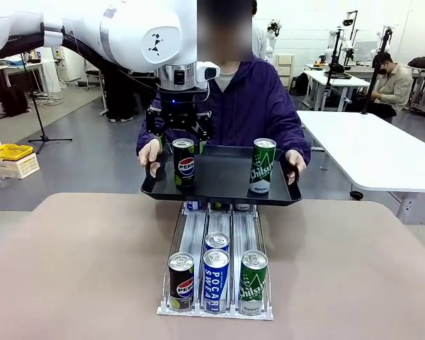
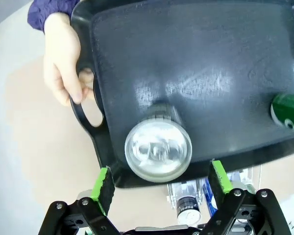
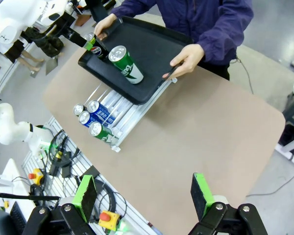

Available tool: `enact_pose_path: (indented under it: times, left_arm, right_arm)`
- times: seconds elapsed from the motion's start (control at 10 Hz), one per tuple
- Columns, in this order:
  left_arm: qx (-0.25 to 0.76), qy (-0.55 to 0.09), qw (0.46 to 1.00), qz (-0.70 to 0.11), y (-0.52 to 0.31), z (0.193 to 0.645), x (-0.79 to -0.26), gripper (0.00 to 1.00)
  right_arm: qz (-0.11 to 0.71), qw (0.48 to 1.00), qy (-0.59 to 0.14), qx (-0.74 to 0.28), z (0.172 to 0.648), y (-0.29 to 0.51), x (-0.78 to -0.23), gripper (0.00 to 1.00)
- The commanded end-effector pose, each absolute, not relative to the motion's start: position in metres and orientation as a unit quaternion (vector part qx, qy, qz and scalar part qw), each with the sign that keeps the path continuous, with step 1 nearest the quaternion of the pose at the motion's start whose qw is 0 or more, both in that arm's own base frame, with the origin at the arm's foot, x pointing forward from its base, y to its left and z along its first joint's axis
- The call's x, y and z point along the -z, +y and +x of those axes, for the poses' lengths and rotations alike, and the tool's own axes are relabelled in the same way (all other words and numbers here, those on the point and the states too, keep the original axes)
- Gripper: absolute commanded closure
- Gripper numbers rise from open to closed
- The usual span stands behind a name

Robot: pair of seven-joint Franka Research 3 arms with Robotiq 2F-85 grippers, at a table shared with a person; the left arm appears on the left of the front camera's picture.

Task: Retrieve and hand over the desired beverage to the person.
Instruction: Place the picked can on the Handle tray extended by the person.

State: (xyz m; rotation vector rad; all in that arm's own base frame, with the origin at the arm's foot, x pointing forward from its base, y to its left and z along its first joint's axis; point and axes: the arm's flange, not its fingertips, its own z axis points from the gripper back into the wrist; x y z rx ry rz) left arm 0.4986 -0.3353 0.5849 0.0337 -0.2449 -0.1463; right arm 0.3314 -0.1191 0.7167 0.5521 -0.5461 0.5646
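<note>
The person (image 1: 251, 106) in the dark hooded jacket stands at the far side of the bench (image 1: 354, 269), holding a black tray (image 1: 223, 185) out over its far edge with a hand on each handle. A black Pepsi can (image 1: 183, 162) stands upright on the tray's left part, and a green Chilsung can (image 1: 262, 166) stands upright toward its right, well apart from the Pepsi.

The left gripper (image 1: 180, 134) hangs directly above the Pepsi can with its jaws spread wide. In the left wrist view the green pads (image 2: 104, 183) stand either side of the can's silver top (image 2: 158, 151) without touching it, so the can rests on the tray by its own weight. The right gripper (image 3: 144, 193) is spread wide too, holding nothing, high over the bench's near side and well away from the tray.

Nearer me, a dispenser rack (image 1: 216, 273) lies on the bench with four cans at its front end: a Pepsi, two blue Pocari Sweat cans one behind the other, and a green Chilsung.

To my eye the handover is as good as done: the drink sits on the person's tray and the gripper is off it. What seems left is for the left arm to lift clear, and for the person to draw the tray away
</note>
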Motion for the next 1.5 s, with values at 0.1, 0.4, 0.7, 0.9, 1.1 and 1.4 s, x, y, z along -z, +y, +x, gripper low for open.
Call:
enact_pose_path:
  times: [0.1,0.4,0.7,0.9,1.1,1.4]
  left_arm:
    - [0.109,-0.103,0.989,0.012,-0.318,0.451,-0.609,0.0]
    - [0.153,-0.101,0.983,-0.015,-0.295,0.387,-0.632,0.0]
    - [0.187,-0.069,0.978,-0.057,-0.275,0.348,-0.632,0.0]
    - [0.181,-0.053,0.98,-0.062,-0.264,0.341,-0.621,0.0]
    - [0.182,-0.048,0.98,-0.065,-0.261,0.339,-0.616,0.0]
    - [0.175,-0.057,0.981,-0.052,-0.271,0.342,-0.623,0.0]
  right_arm:
    - [0.269,0.883,-0.269,-0.275,0.332,-0.119,-0.717,0.0]
    - [0.269,0.883,-0.269,-0.275,0.332,-0.119,-0.717,0.0]
    - [0.269,0.883,-0.269,-0.275,0.332,-0.119,-0.717,0.0]
    - [0.269,0.883,-0.269,-0.275,0.332,-0.119,-0.717,0.0]
    - [0.269,0.883,-0.269,-0.275,0.332,-0.119,-0.717,0.0]
    - [0.269,0.883,-0.269,-0.275,0.332,-0.119,-0.717,0.0]
